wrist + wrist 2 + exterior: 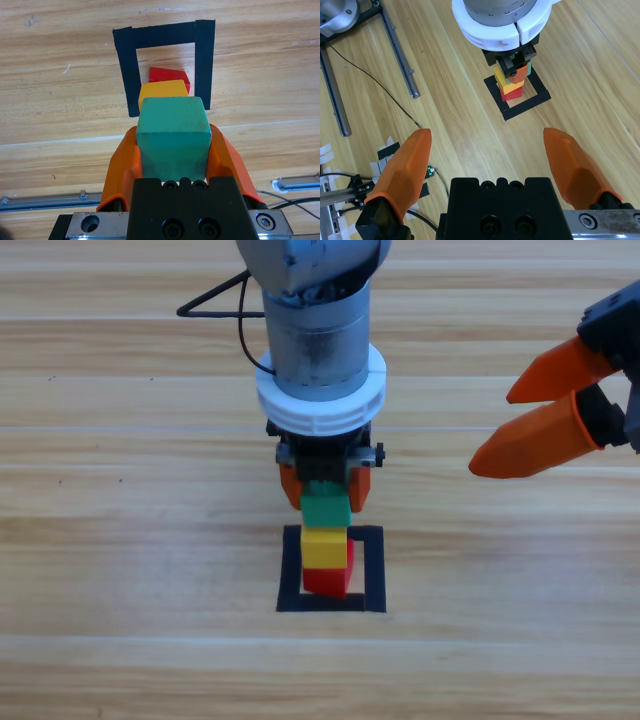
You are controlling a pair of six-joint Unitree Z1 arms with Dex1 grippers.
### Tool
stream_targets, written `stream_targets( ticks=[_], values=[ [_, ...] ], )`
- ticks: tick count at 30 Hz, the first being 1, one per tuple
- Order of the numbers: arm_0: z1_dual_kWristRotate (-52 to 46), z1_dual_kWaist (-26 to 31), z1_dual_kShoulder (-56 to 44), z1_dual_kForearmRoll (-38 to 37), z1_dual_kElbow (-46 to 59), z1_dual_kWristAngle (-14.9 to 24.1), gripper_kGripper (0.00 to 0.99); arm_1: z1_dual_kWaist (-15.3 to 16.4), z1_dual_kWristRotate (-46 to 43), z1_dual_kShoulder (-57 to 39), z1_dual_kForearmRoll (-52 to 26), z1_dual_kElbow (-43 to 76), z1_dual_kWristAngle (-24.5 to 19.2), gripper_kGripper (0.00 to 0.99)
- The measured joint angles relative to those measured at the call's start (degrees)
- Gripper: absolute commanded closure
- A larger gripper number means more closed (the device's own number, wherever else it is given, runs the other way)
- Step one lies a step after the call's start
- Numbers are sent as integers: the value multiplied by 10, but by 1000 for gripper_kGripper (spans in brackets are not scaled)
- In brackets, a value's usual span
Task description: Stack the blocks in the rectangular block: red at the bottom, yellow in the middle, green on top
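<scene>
Green point(173, 139), the teal cube, sits clamped between the two orange jaws of the left gripper point(325, 502), held by its opposite side faces just above the yellow cube point(324, 547). In the high view it appears to be at or almost on yellow's top, though I cannot tell whether the faces touch. It looks light and rigid, with matte faces and slightly worn edges (painted wood or dense foam, by my guess), so flat jaw pressure on two parallel sides should hold it without slipping or crushing. The risk I would judge is a nudge on release, since a small cube on a narrow column tips easily.

Yellow rests on red point(328, 580), and red stands on bare wood inside the rectangular block point(290, 570), a frame of thick black tape. In the left wrist view red looks turned a little relative to yellow, so the column is not perfectly square.

Around them lies the wooden table point(120, 540), pale with long straight grain. The right gripper point(495, 430) waits well apart at the right edge, its pointed orange jaws spread and holding nothing.
</scene>
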Motion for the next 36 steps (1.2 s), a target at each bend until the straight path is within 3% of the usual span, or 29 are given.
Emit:
stream_targets(
  ticks=[21,25,32,36],
  values=[
    [0,0,0,0,13,2,990,0,0,-19,0,5,0,0],
    [0,0,0,0,13,3,789,0,0,-19,0,5,0,0],
    [0,0,0,-7,29,4,777,0,0,-19,0,5,0,0],
    [0,-1,-1,-12,30,5,689,0,0,-19,0,5,0,0]
  ],
)
